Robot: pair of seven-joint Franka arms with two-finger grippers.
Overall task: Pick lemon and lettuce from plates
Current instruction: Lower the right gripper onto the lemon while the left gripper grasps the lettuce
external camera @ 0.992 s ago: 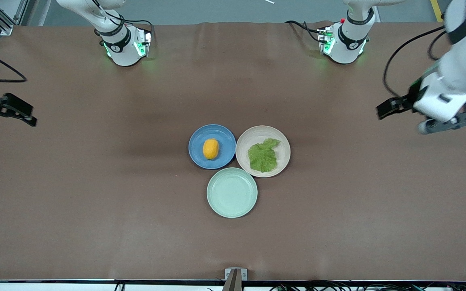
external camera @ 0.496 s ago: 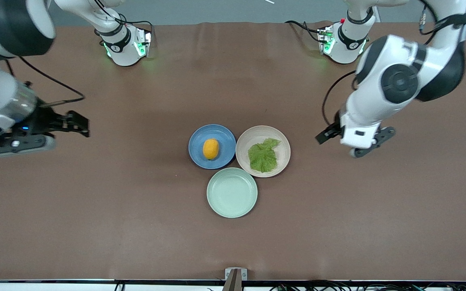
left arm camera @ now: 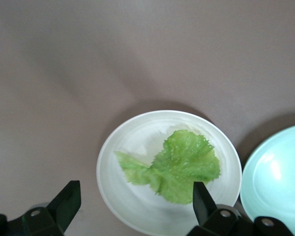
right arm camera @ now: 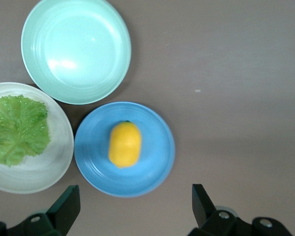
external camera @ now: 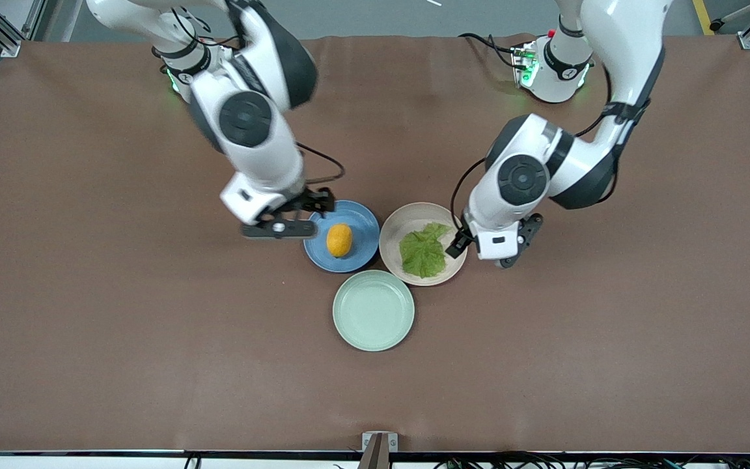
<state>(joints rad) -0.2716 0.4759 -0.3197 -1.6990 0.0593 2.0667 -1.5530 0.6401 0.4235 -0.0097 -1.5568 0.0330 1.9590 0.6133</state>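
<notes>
The lemon (external camera: 339, 240) lies on the blue plate (external camera: 362, 225). The lettuce (external camera: 424, 251) lies flat on the cream plate (external camera: 406, 225) beside it. My right gripper (external camera: 316, 203) is open and empty, up over the blue plate's edge nearest the robots' bases. In the right wrist view the lemon (right arm camera: 124, 144) sits on the blue plate (right arm camera: 157, 172), just ahead of the open right gripper (right arm camera: 135, 196). My left gripper (external camera: 461, 243) is open and empty over the cream plate's rim toward the left arm's end. In the left wrist view the lettuce (left arm camera: 179, 164) lies on the cream plate (left arm camera: 127, 142), ahead of the open left gripper (left arm camera: 135, 192).
An empty mint-green plate (external camera: 374, 311) touches both plates, nearer to the front camera; it also shows in the right wrist view (right arm camera: 76, 49) and the left wrist view (left arm camera: 275, 182). Brown table cloth (external camera: 153, 326) lies all round the plates.
Both arms have swung in from the table's ends to the plates: the right gripper to the blue plate, the left gripper to the cream plate. Lemon and lettuce have not moved.
</notes>
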